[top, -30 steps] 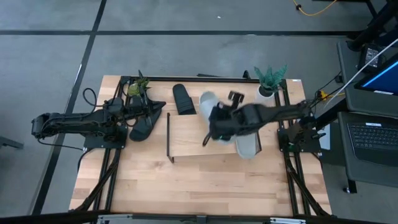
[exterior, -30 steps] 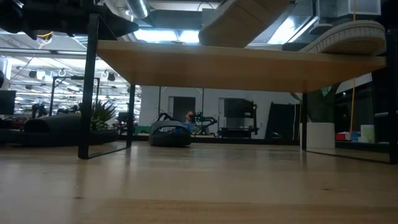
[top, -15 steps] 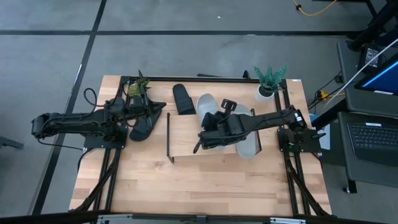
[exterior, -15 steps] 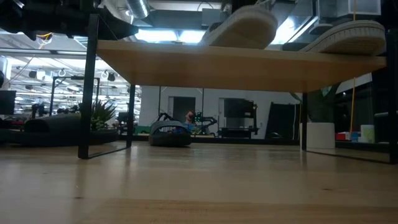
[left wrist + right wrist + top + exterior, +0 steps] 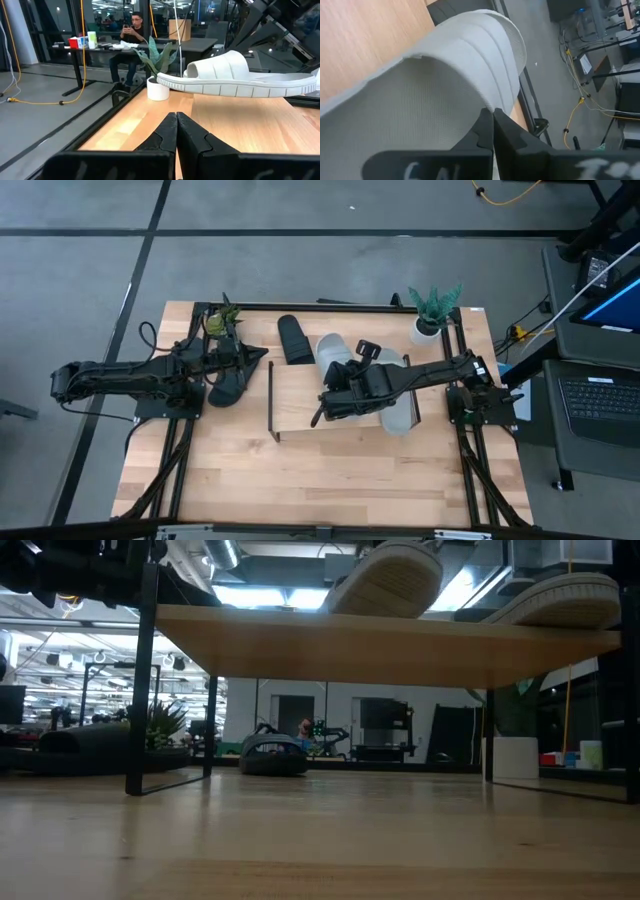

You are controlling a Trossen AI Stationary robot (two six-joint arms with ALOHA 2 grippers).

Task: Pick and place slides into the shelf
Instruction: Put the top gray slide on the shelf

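A: How much of the job can be counted as done?

B: Roughly half, by the look of it. One grey slide [image 5: 398, 412] is seen lying flat at the right end of the shelf [image 5: 300, 415]. A second grey slide [image 5: 335, 350] is held tilted over the shelf's back edge, its heel end raised; whether its low end already touches the board cannot be told.

A: Held by which arm?

B: By the right gripper [image 5: 340, 385], which is stretched across the shelf from the right side of the table [image 5: 300, 490]. In its wrist view the fingers [image 5: 487, 127] are pressed close on the edge of the grey slide, so a clenched hold on it is judged.

A: And the black pair?

B: Neither is shelved yet. One black slide [image 5: 294, 338] lies on the table behind the shelf's left part, untouched. The other black slide [image 5: 228, 383] lies near the left end frame, beside the left gripper [image 5: 248, 357]. The fingers [image 5: 176, 131] of that gripper are shown shut together with nothing between them.

A: So what is left?

B: The grey slide would have to be set down flat, and then both black ones brought onto the free left part of the board.
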